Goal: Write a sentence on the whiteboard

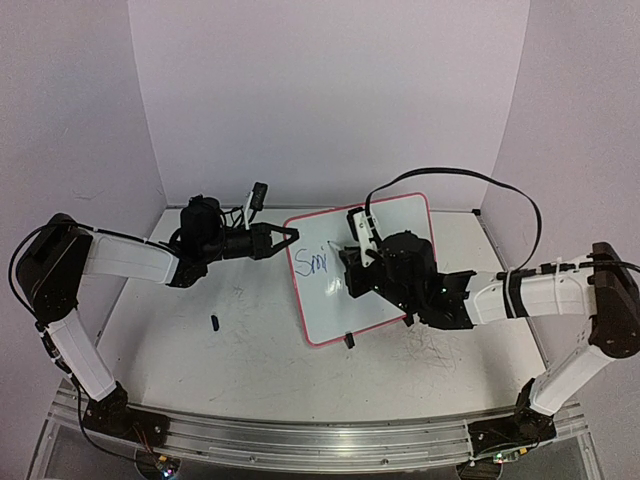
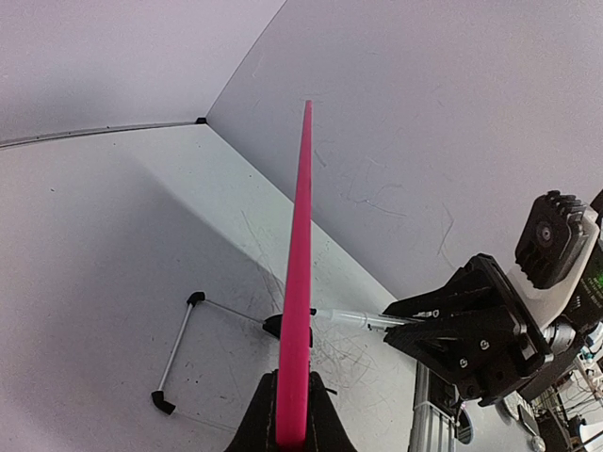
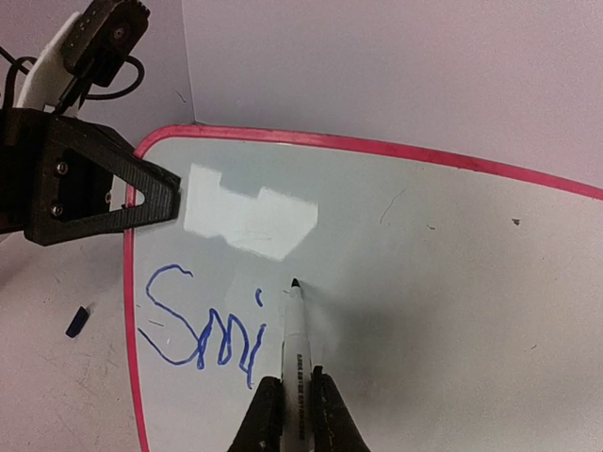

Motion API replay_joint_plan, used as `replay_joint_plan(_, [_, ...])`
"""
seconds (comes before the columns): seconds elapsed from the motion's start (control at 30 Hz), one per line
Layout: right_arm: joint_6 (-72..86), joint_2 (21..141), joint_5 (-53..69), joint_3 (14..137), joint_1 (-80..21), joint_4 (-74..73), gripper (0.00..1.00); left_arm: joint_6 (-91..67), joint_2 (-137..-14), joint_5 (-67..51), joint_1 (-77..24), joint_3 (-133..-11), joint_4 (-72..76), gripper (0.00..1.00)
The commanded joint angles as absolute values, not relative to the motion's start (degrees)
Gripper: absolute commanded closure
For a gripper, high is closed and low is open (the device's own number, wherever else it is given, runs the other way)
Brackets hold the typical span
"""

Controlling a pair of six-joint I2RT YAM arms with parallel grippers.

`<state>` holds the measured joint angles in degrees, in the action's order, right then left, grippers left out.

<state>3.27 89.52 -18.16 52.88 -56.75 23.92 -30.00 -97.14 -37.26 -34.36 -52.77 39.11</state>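
The right pincer (image 3: 290, 394), two black fingers pressed together, pinches a slim white marker with black print on its barrel (image 3: 294, 341) near its back end. The marker points away from the wrist, its dark tip at the surface of the small rectangular whiteboard with a pink-red rim and rounded corners (image 3: 433, 282). The tip sits just right of the sentence (image 3: 201, 330), thin blue handwriting that so far reads "Smi", close to the dot of the i. The letters stand near the board's left edge, and the writing surface to their right is bare white with a bright glare patch above them. The left pincer (image 2: 290, 419), also black, is pinching the board's left rim; in its own wrist view the rim runs edge-on as a narrow pink strip straight up from between the fingers. From above, the whiteboard lies right of centre on the scuffed white counter with grey scribble marks (image 1: 250, 330), turned at an angle between the two arms, with a small black clip foot (image 1: 349, 341) at its near edge. A small dark blue cap-like piece (image 1: 214, 321) lies alone on the counter, well left of the board. A black cable (image 1: 470, 178) arcs above the right arm.
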Motion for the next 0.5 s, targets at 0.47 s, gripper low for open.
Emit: replay_joint_plan(0.47, [5.16, 89.4, -18.51, 51.05, -56.72, 24.54, 1.0, -27.76, -96.99, -38.85, -36.04, -53.28, 36.12, 1.0])
